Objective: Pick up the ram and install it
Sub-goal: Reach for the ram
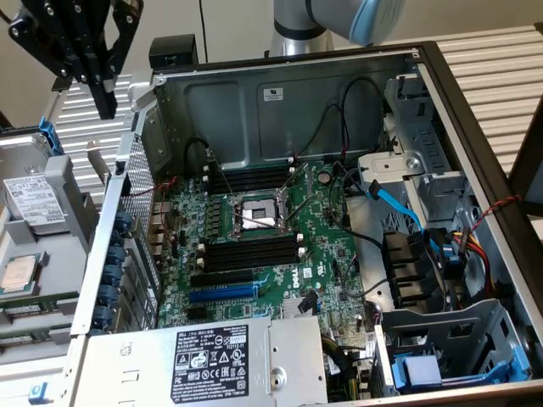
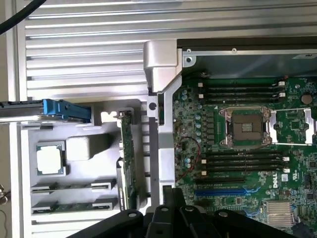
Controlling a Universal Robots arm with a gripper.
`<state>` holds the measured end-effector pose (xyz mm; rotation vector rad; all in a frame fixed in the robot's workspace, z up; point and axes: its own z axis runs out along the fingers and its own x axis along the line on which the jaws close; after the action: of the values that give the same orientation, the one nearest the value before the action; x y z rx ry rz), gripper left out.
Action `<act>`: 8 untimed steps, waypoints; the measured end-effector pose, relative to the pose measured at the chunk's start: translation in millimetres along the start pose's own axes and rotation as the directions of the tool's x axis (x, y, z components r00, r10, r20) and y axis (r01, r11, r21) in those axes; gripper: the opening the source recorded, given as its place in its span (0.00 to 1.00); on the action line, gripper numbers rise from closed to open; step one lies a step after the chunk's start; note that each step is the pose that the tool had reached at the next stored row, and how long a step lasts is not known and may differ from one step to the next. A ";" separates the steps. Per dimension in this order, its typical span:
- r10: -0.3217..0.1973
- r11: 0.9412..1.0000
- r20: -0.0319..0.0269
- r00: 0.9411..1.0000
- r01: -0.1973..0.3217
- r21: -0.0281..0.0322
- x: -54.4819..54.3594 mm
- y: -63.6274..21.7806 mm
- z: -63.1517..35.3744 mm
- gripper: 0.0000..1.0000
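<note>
- Ram (image 2: 128, 158): two green sticks in holders in the grey tray (image 2: 26, 146), below the processor chip. None is lifted and none sits on the board.
- End effector (image 1: 105, 106): clenched, fingers together, grasping nothing. It hangs well above the tray, near the case's corner at the exterior view's left.
- Step in hand, as I judge it: the pick-up, with no contact made yet. It calls for parted fingers, lined up along the stick's thin edge and brought straight down.
- Other tray contents: a processor chip (image 2: 50, 159), a green expansion card, a pale grey block (image 2: 86, 146) and a drive (image 1: 38, 199) with a blue latch.
- The case lies open on the slatted desk (image 2: 84, 49) and holds the green motherboard (image 1: 331, 246). Two banks of black memory slots (image 1: 250, 252) with white end clips flank the processor socket (image 1: 257, 214). All the slots look empty.
- A blue expansion slot (image 1: 222, 293) sits near the lower bank, and a labelled power supply (image 1: 212, 360) lies next to the board.
- Farthest off are the drive bays (image 1: 424, 178), with a blue cable (image 1: 394, 199) running past them.
</note>
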<state>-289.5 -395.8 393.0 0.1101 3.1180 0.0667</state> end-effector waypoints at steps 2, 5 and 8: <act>0.000 1.000 0.000 1.000 0.000 0.000 8.9 -2.2 -0.1 0.11; 0.000 1.000 0.000 1.000 0.000 0.000 21.5 -6.6 -0.4 0.11; 0.000 1.000 0.000 1.000 0.000 0.000 35.0 -10.5 -0.5 0.11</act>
<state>-325.1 -403.9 392.4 0.1101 3.1181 0.0663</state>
